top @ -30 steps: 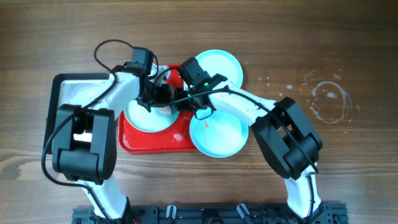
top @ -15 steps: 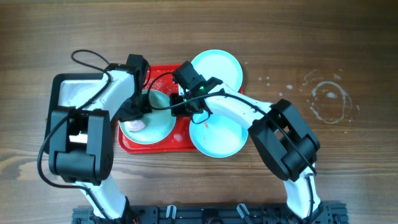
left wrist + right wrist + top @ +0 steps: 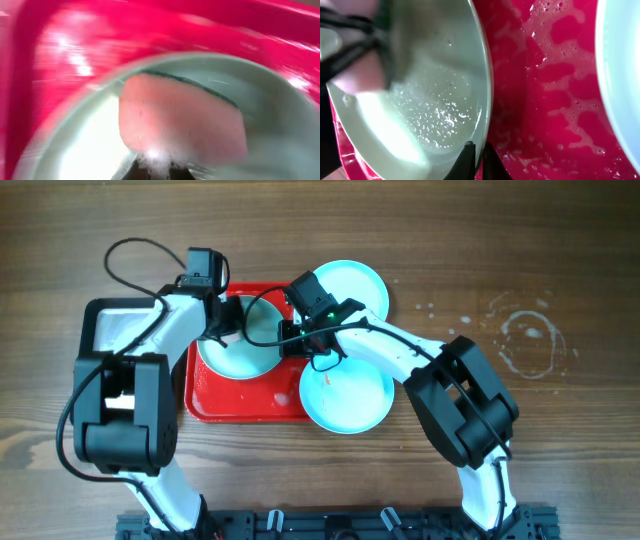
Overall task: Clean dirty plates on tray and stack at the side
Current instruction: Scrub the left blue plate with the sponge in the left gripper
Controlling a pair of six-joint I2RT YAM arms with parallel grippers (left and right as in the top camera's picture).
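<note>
Left gripper [image 3: 157,171] clamps a pink sponge [image 3: 182,117], pressing it into the wet plate [image 3: 75,140] just ahead of my fingers. Right gripper [image 3: 477,161] pinches that plate's rim. Under both lies the foamy red tray [image 3: 530,100], and a second plate [image 3: 622,75] sits beside my right fingers.

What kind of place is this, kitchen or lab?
Likely a lab bench staged for dishwashing, not a real kitchen: bare wooden table, two robot arms at its edge, a foamy red tray with blue plates and a pink sponge. No sink in view.
</note>
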